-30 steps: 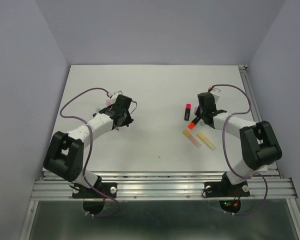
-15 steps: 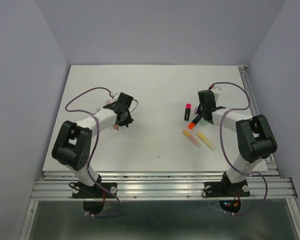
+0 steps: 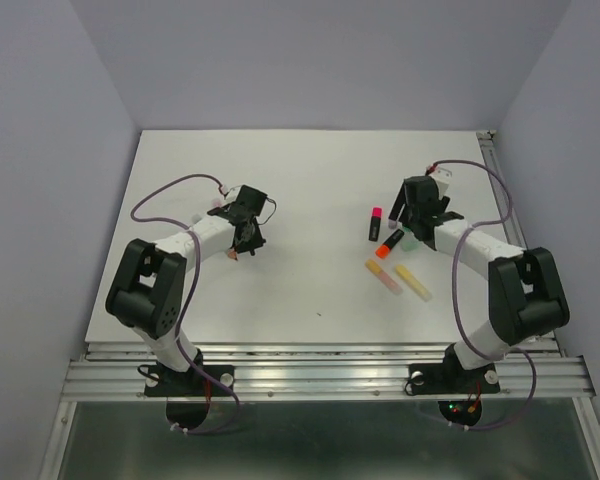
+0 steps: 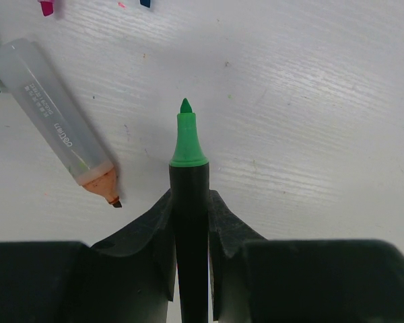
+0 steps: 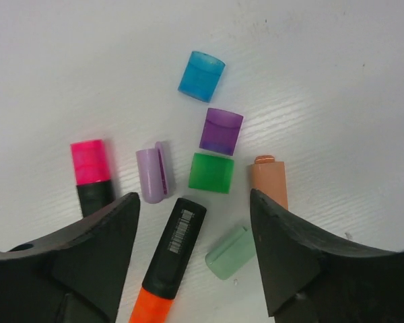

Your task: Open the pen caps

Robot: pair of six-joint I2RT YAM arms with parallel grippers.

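Observation:
In the left wrist view my left gripper point(image 4: 190, 202) is shut on a black pen whose bare green tip point(image 4: 186, 138) points away over the table. My right gripper point(image 5: 194, 202) hangs open over several loose pen caps: blue point(image 5: 201, 76), purple point(image 5: 221, 130), green point(image 5: 212, 173), lilac point(image 5: 154, 176), peach point(image 5: 269, 182) and mint point(image 5: 230, 252). Between its fingers lies a black pen with an orange cap point(image 5: 151, 309) on. A second black pen wears a pink cap point(image 5: 91, 161). In the top view the left gripper point(image 3: 242, 230) is at mid-left and the right gripper point(image 3: 416, 222) at mid-right.
An uncapped translucent highlighter point(image 4: 57, 124) with an orange tip lies left of the held pen. A peach highlighter point(image 3: 383, 276) and a yellow one point(image 3: 413, 282) lie in front of the right gripper. A metal rail point(image 3: 320, 372) runs along the near table edge.
My right gripper has gone from shut to open and shifted slightly toward the back right. The left gripper keeps its hold on the pen and has barely moved.

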